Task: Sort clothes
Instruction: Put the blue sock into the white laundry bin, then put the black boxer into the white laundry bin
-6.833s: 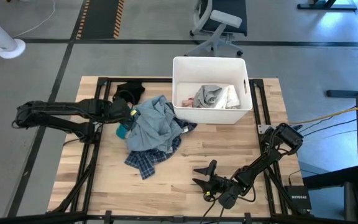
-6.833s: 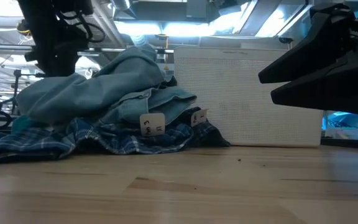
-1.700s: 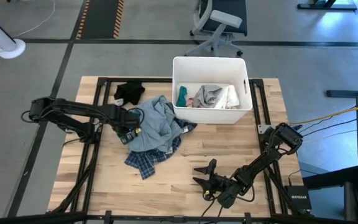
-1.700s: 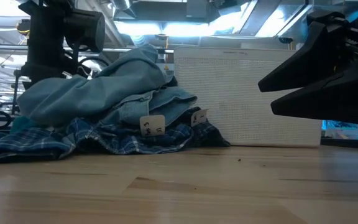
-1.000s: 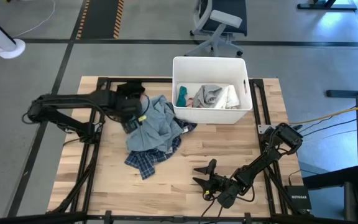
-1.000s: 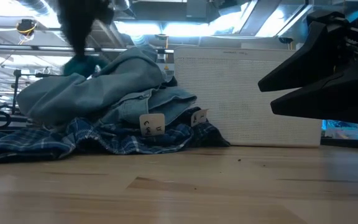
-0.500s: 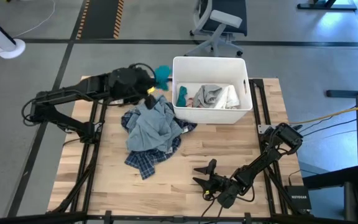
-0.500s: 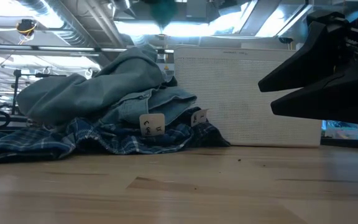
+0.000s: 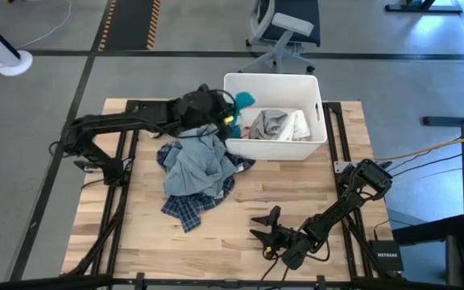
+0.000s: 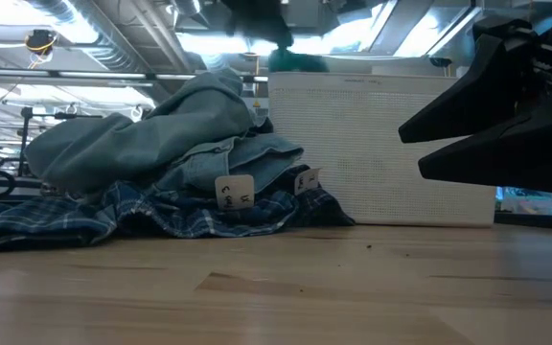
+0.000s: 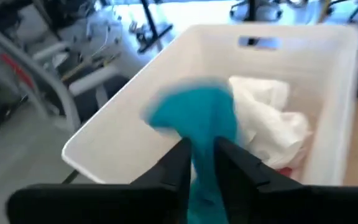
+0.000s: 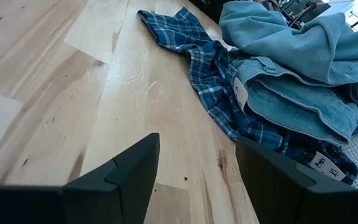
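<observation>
Table: wooden table (image 9: 312, 189) on grey floor, with an office chair (image 9: 284, 32) beyond the white bin.
Bin: white bin (image 9: 274, 149) stands at the table's far edge; its long axis runs across the table.
Bin contents: a grey-and-white garment (image 9: 279, 123) lies bunched in the middle of the bin, a bit of pink (image 9: 242, 133) showing at its near left corner.
Left gripper: left gripper (image 9: 230, 109) hangs over the bin's left wall, fingers (image 11: 173, 168) clamped on a teal garment (image 11: 201, 121).
Teal garment: held above the bin's left end, bunched beyond the fingertips and trailing down between them; its long axis runs along the gripper.
Pile: just left of the bin, touching its front corner, a light blue garment (image 9: 193, 165) lies over a dark blue plaid garment (image 9: 185, 209); white tags (image 10: 235, 193) show toward the bin.
Right gripper: right gripper (image 9: 266, 227) rests low in front of the bin, well apart from it, fingers spread and holding nothing, pointed at the pile.
</observation>
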